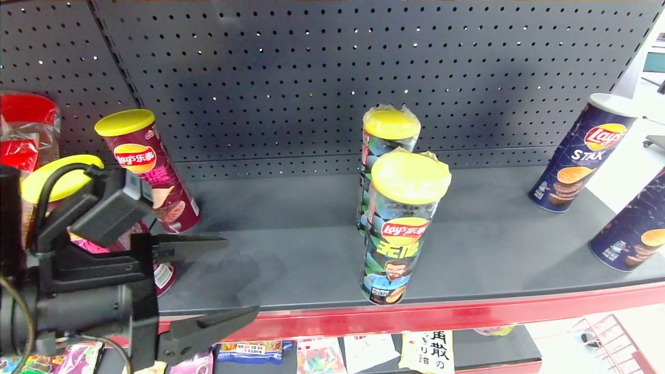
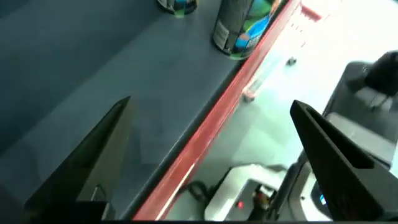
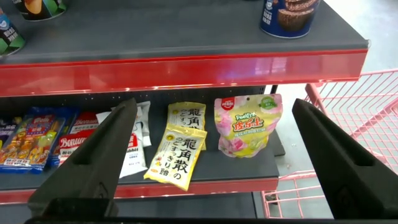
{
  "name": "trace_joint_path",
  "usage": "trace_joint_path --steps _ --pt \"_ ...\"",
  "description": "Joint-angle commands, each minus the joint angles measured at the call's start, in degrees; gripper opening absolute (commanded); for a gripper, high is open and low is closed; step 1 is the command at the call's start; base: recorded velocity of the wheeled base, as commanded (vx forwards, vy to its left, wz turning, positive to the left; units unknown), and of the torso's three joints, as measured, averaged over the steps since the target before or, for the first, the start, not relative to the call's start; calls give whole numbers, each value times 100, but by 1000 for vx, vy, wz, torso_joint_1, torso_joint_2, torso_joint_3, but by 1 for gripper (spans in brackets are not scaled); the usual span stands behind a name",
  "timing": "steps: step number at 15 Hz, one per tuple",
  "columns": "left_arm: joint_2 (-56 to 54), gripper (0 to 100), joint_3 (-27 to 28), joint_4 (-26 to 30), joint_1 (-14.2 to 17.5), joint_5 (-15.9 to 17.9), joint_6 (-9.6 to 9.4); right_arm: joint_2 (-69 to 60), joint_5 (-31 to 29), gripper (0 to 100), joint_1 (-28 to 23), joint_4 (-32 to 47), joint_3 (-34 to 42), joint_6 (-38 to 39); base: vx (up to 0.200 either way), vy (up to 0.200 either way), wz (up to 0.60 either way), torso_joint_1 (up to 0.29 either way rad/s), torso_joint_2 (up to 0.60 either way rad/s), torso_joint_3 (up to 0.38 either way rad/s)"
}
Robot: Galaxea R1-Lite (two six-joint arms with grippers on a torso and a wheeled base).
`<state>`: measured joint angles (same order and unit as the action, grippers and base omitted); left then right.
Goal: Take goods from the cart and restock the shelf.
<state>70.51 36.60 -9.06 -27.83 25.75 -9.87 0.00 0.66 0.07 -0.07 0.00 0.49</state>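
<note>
– Which colours do you read on the shelf [image 1: 311, 249]?
– You see dark grey, with a glossy red front lip. Your back panel [image 1: 311, 78] is the same grey, dotted with rows of holes.
– And the cans?
– Your left can [image 1: 153, 171] is maroon, the middle can [image 1: 400, 234] teal and black; both have yellow lids. Your right can [image 1: 582, 156] is navy. The cart [image 3: 357, 99] is pink wire.

Head camera: close, facing the shelf [image 1: 311, 254] deck, tilted down; pegboard [image 1: 311, 78] across upper frame. Left wrist: just above the deck, looking along its red lip [image 2: 205, 130]. Right wrist: lower, facing that lip and the tier below [image 3: 236, 183]. All three share the lip.
</note>
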Motion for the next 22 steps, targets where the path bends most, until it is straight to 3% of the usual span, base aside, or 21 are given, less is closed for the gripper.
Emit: trace_joint_path --steps 1,2,4,9,14,16,22 --pt "692 100 216 -8 -108 -219 -305 0 4 100 1 -1 0 -5 0 0 0 0 0 0" --pt "850 100 287 -8 -117 -281 -454 0 -4 100 1 -1 0 -5 0 0 0 0 0 0" --pt "1088 100 410 -17 -188 -316 -568 0 -4 100 1 -1 0 -5 0 0 0 0 0 0" --pt "1712 100 700 -193 -451 -413 -568 0 -4 100 1 -1 0 -5 0 0 0 0 0 0" --pt "2362 100 796 -799 -574 -448 -568 0 -13 100 1 -1 0 -5 0 0 0 0 0 0" --pt "2599 100 893 -993 -566 -606 -568 0 -13 100 1 -1 0 -14 0 0 0 0 0 0" --pt "2837 100 1086 -1010 -689 -597 -551 0 -22 100 1 -1 0 -14 0 0 0 0 0 0"
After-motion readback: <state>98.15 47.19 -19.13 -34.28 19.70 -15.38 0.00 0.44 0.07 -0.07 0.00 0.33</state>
